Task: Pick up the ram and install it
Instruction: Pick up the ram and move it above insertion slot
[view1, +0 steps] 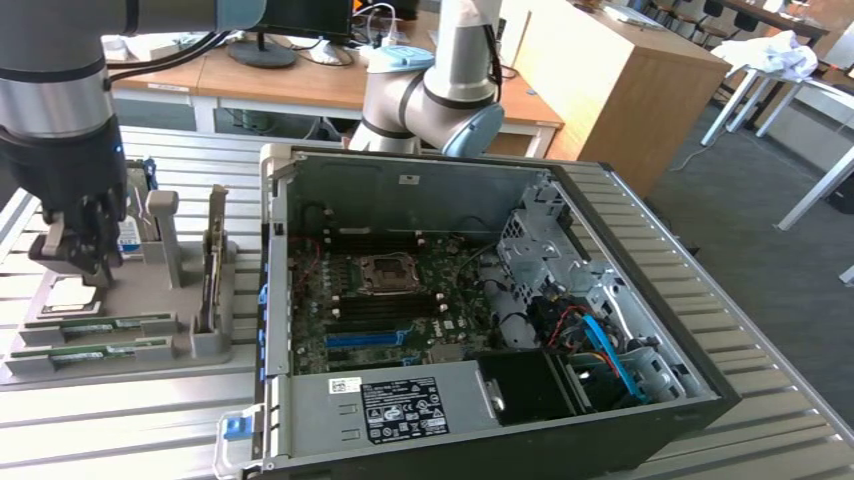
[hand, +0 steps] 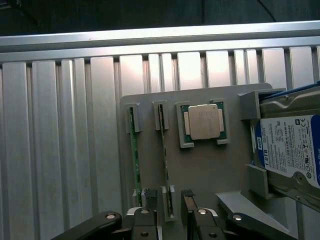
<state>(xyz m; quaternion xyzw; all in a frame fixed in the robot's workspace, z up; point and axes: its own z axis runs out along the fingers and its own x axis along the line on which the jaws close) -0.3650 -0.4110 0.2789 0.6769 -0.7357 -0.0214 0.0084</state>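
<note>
- Fingers (hand: 149, 200) stand apart and grip nothing. They hang over the grey fixture (hand: 200, 175) on the bench (view1: 120, 420), at the exterior view's left.
- In the wrist view the ram (hand: 164, 150) lies on edge in its slot and lines up with the gap between the fingers. How high they are above it is hard to judge.
- A second stick (hand: 133, 150) lies just beside it. If the fingers come down slightly off line, one could land on a slot wall or catch that neighbour.
- The board is thin, so an off-centre pinch could tilt it or let it slip.
- The end of the ram closest to the fingers shows in its holder block, in the gap between the fingers.
- Along the fixture sit the processor (hand: 204, 121) and the hard drive (hand: 287, 150), which the picture edge cuts off. A wide swing could brush the drive.
- To the right is the open computer case (view1: 641, 300), whose near side wall (view1: 274, 260) stands between the fixture and the motherboard (view1: 387, 300). A low carry could strike that wall.
- The memory slots are hard to pick out on the dark board, and I cannot tell whether their latches are open. A reversed or skewed stick would jam or bend.
</note>
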